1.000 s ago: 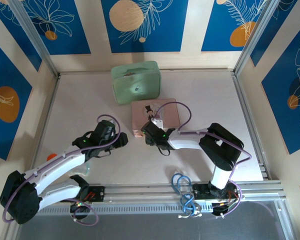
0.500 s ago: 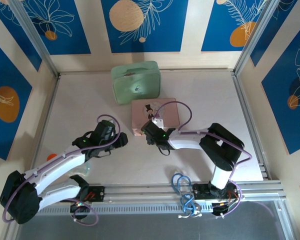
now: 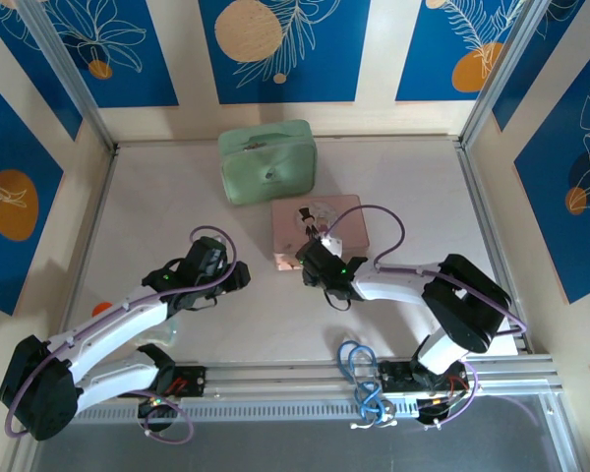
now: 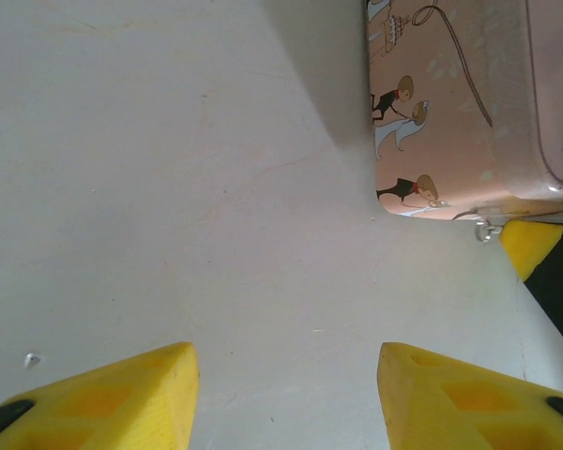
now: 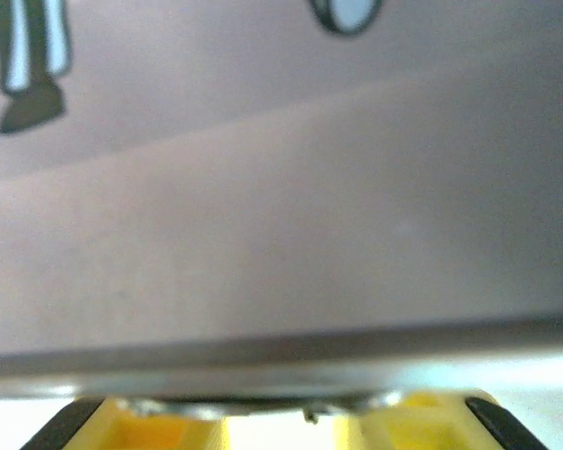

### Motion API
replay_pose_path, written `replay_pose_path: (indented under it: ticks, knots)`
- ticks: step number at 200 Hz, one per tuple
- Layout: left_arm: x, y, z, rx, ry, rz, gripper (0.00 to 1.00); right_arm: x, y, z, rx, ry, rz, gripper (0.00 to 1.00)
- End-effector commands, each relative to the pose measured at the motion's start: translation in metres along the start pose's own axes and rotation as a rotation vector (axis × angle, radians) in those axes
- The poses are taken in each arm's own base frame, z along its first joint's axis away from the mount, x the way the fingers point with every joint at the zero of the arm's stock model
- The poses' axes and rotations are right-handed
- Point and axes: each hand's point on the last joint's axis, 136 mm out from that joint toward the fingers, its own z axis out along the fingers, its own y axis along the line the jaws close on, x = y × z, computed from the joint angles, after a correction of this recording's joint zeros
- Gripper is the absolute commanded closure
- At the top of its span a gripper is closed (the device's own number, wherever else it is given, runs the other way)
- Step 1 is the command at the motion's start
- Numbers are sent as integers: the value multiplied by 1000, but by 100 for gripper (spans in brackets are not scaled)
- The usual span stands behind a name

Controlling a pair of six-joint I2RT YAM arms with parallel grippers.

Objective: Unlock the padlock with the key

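Pink box (image 3: 324, 221) is lying near green case (image 3: 267, 162). Right claw (image 3: 312, 261) is crowding the box's near edge, grip unreadable. Left claw (image 4: 286, 366) is hanging released above table (image 3: 157, 197).

Blue wall panels (image 3: 320, 79) with orange discs and white leaves surround a pale, metal-railed table (image 3: 167, 197).

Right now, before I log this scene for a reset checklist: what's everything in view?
Case: one, pale green, far middle of the table.
Box: one, pink, illustrated, just nearer than the case.
Small object: one, orange, partly hidden by the left arm.
Cables: one bundle, blue, near rail.
Table: one, off-white.
Left gripper: one, yellow fingers, open over bare table.
Right gripper: one, at the box's near edge.
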Motion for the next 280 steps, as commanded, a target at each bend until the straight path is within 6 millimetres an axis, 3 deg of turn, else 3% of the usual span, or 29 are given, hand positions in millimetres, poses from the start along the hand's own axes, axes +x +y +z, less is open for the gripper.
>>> replay_pose_path:
  ticks: [1,33,73,108,149,195,229,280]
  knots:
    - [-3,-11,-3,45,-7,-10,45,-2,27,-8,-58,32,23,92]
    - [-22,-36,-2,79,-27,6,43,20,18,-9,34,132,14,93]
    - [-42,-59,18,94,-34,17,32,42,13,-5,50,175,-8,93]
    - [-57,-70,42,49,-22,37,31,37,14,-13,52,115,-39,93]
    - [-60,-46,63,-81,-25,27,31,24,5,-22,12,-11,41,93]
    - [-39,-27,87,-143,51,16,36,10,0,-24,-41,-96,160,95]
    - [-27,-15,90,-162,69,-3,37,-3,-4,-28,-138,-157,298,96]
    - [-12,3,91,-192,86,-13,38,-8,-37,-31,-94,-166,363,98]
